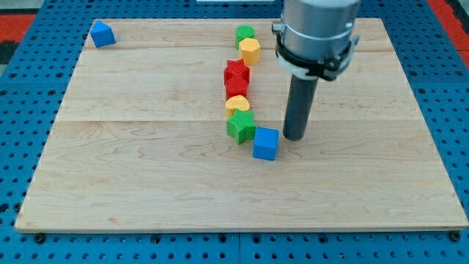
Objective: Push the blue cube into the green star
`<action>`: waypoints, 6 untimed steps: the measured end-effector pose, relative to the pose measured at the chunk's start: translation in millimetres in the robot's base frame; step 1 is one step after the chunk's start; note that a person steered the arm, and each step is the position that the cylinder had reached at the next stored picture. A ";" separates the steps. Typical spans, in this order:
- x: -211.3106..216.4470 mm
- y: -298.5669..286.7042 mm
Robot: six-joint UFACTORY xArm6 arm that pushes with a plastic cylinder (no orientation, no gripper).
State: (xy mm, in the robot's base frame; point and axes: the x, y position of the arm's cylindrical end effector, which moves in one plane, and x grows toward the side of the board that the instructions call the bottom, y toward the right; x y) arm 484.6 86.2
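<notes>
Just right of blue cube [266, 143], my tip [294, 137], green star [240, 125] touching cube

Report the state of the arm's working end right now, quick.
No jaws on this arm: it ends in a rod, holding nothing. My tip is on the board just to the view's right of the blue cube, which sits beside the green star.
</notes>
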 end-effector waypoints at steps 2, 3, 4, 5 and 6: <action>16.3 -3.3; 26.7 -17.8; 31.1 -41.4; 38.5 -36.0; 9.9 -25.7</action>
